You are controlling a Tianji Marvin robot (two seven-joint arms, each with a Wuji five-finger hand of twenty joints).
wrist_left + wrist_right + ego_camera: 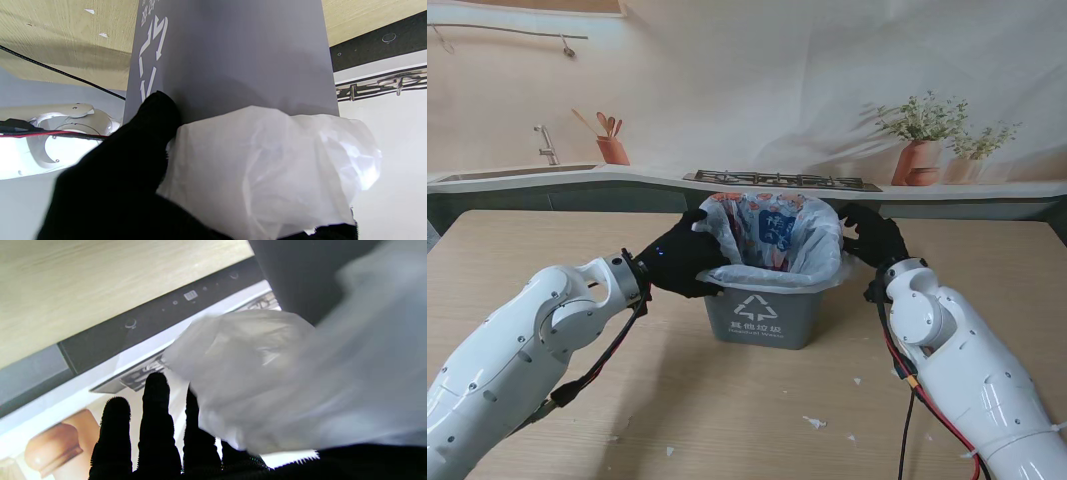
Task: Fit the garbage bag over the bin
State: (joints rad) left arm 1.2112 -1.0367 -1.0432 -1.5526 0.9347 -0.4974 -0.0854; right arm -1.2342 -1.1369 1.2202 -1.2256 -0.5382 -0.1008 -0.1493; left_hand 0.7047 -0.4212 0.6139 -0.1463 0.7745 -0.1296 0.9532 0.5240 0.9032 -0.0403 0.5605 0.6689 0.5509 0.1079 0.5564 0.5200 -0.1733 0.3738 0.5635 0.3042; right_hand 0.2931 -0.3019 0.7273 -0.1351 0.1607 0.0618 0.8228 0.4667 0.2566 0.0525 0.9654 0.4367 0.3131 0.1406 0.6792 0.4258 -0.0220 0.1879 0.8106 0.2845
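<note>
bin: the small grey plastic bin with a white recycling mark (762,312) stands upright near the middle of the pale wooden table (547,240), between my two hands.
bag: the thin translucent white garbage bag (777,235) sits inside the bin with its mouth folded out over the rim; printed blue and red patches show on its inner folds. on my left wrist view the film (260,166) hangs down over the grey side wall (240,56).
left hand: my black-gloved left hand (682,262) is pressed against the bin's left side at the rim, one fingertip (160,106) touching the grey wall just beside the bag's edge. whether it actually pinches the film i cannot tell.
right hand: my black-gloved right hand (872,238) is at the bin's right rim. on its wrist view three fingers (156,413) stand straight and slightly apart beside the bunched film (267,380); the rest of the hand is hidden under the plastic, so i cannot tell if it grips.
table: small white scraps (815,422) lie on the wood nearer to me than the bin.
</note>
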